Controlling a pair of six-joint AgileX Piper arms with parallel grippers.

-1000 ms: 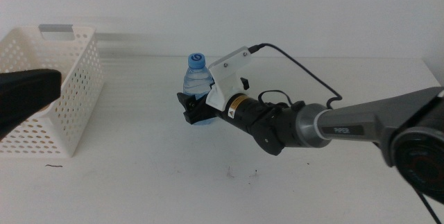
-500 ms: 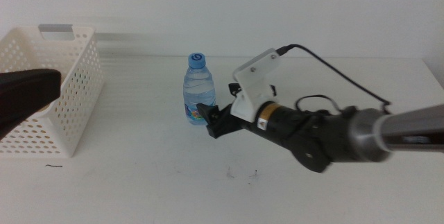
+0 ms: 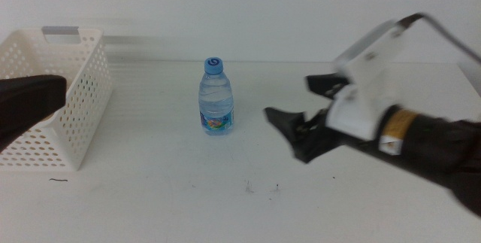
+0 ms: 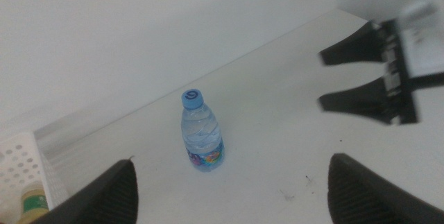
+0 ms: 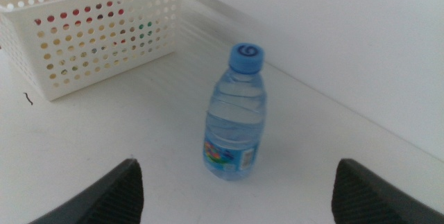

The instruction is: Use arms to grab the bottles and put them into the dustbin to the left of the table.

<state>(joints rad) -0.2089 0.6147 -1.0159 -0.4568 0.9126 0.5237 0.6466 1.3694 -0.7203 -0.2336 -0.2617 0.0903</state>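
The clear blue-capped water bottle (image 3: 216,97) stood upright on the white tabletop (image 3: 150,198), well apart from the spread-jawed, empty right gripper (image 3: 299,114), while the yellow tea bottle (image 4: 31,205) already lay in the white perforated basket (image 3: 79,100) beside the wide-spread left gripper (image 4: 232,193).

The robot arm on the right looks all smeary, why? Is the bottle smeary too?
Middle view: the right gripper and its arm are smeared by motion blur. The water bottle stands sharp there. Right wrist view: bottle crisp, soft shadow only. Left gripper is a dark blur.
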